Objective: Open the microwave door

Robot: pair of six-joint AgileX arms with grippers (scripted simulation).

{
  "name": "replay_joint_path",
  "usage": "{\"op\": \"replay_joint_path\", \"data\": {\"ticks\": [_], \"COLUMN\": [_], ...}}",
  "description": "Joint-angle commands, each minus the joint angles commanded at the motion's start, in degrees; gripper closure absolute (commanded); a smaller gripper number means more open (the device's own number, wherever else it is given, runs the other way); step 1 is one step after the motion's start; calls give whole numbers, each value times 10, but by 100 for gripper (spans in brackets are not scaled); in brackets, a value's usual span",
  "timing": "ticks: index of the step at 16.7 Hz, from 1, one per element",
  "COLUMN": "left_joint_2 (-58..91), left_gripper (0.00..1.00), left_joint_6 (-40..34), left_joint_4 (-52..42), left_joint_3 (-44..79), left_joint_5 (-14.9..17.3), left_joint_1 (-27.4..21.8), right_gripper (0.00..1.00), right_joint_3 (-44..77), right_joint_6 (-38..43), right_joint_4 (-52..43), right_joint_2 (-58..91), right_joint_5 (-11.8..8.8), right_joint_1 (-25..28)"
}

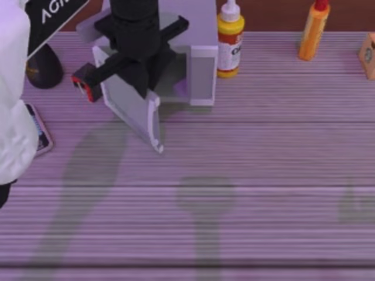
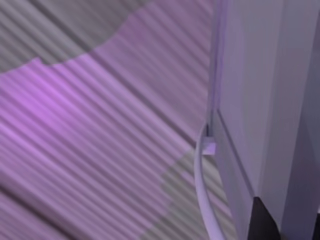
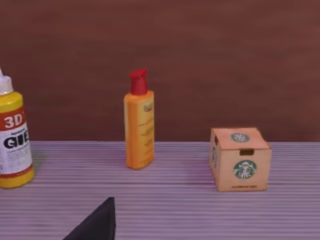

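While swung outward, the microwave door (image 1: 136, 112) leaves open table (image 1: 263, 193) rightward.

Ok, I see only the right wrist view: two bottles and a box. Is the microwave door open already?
Observer: Partly. In the top view the door stands swung out from the microwave, and the inside shows.
Operator: Where is the left claw?
Observer: The left claw is above the door's top edge, at the microwave's front.
Operator: Is the handle free?
Observer: The left wrist view shows the curved handle on the door's outer edge, bare in the part that shows.
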Motion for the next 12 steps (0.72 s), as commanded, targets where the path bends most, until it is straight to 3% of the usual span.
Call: {"op": "replay_joint_path", "data": {"ticks": [12], "left_joint_2": [-15], "left_gripper": [100], "left_joint_6": [0], "left_joint_4": [57], "left_joint_3": [-72], "left_joint_5": [0], "left_joint_1": [0], "right_gripper": [0], "right_joint_3": [0], "right_joint_6": [0], "right_joint_4": [0], "right_joint_2": [0], "right_joint_5": [0], "right_joint_1": [0]}}
